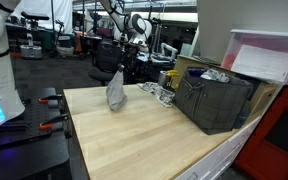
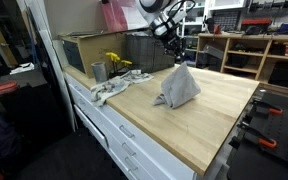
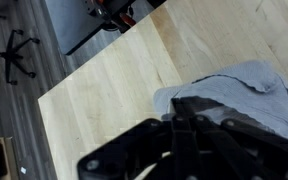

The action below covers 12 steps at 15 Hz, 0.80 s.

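**The gripper pinches a grey cloth by its top**

The gripper (image 1: 120,68) is closed tight on the grey cloth (image 1: 116,90). It holds the cloth at the very top. The rest of the cloth hangs straight down under the gripper.

In both exterior views the cloth looks like a little tent. It is pointy at the top, where it is pinched, and wide at the bottom. Its bottom edge seems to rest on the table (image 1: 134,140), out in the open part of the top.

The cloth is soft and floppy, with folds and wrinkles that run down from the pinch. In the wrist view the cloth (image 3: 246,88) bunches up right at the dark fingers of the gripper (image 3: 196,108) and spreads out past them. There its edge is round and bumpy.

The table is made of pale wood. It is flat and smooth, with long thin lines in the wood. White drawers sit under it.

A big dark box (image 1: 216,100) with straight sides stands on the table, well apart from the cloth. In an exterior view a shiny metal cup (image 2: 98,71) stands close to the table's edge, and a light rag (image 2: 112,88) lies crumpled just beside the cup. Both are apart from the grey cloth.
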Each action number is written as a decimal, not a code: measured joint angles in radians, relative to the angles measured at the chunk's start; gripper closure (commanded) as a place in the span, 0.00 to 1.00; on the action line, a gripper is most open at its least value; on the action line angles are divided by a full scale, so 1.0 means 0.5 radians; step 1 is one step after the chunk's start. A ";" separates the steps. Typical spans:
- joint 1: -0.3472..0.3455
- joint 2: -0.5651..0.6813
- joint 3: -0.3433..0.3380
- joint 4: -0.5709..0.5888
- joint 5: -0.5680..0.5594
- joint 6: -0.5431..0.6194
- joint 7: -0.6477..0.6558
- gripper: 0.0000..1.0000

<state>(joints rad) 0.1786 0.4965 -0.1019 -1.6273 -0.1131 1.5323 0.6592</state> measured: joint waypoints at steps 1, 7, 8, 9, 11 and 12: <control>-0.007 -0.018 -0.001 0.000 -0.001 0.000 0.013 1.00; -0.094 -0.101 -0.013 -0.063 -0.109 0.141 0.028 1.00; -0.109 -0.112 -0.013 -0.117 -0.143 0.253 -0.005 1.00; -0.122 -0.121 -0.013 -0.182 -0.176 0.387 -0.057 1.00; -0.153 -0.135 -0.007 -0.325 -0.214 0.673 -0.216 1.00; -0.166 -0.141 -0.006 -0.398 -0.220 0.811 -0.302 1.00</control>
<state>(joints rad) 0.0958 0.4261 -0.1048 -1.8262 -0.2231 1.9377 0.5080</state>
